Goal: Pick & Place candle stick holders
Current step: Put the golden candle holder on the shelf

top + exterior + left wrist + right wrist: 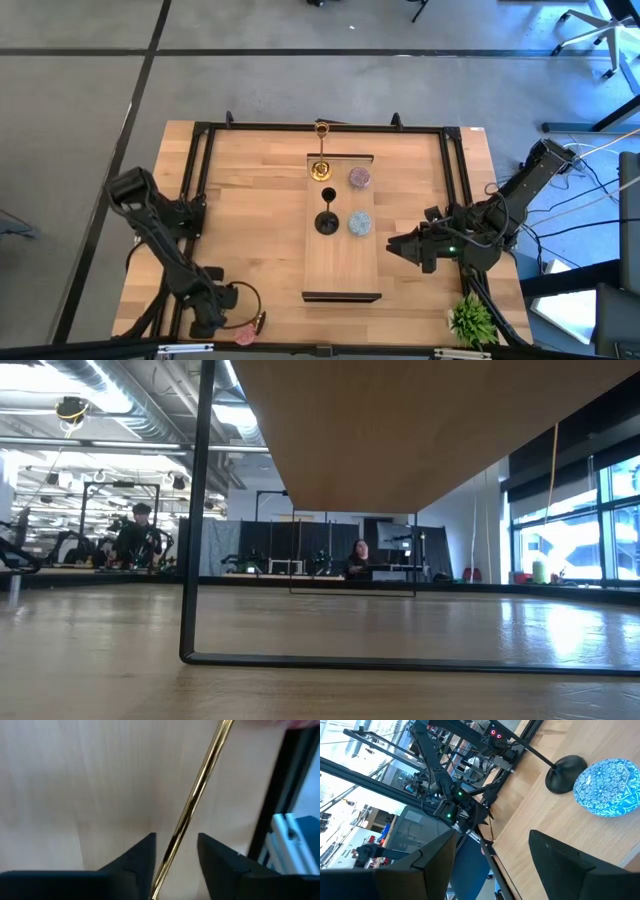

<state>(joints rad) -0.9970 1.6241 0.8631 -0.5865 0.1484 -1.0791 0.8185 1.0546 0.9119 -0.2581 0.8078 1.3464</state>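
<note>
Two gold holders, one black holder (326, 221) and three speckled round holders are visible. The left gripper (175, 857), at the desk's near-left corner, has fingers spread around one gold holder (197, 795). The right gripper (492, 855) hangs open near the right edge.

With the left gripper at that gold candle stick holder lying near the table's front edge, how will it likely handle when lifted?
The gold candle stick holder looks rigid and polished, so it may slip between the left gripper fingers, whose jaws stand slightly apart around its thin stem. Lying on its side, it could roll if nudged. Held by the stem alone, its base end would probably swing down.
</note>
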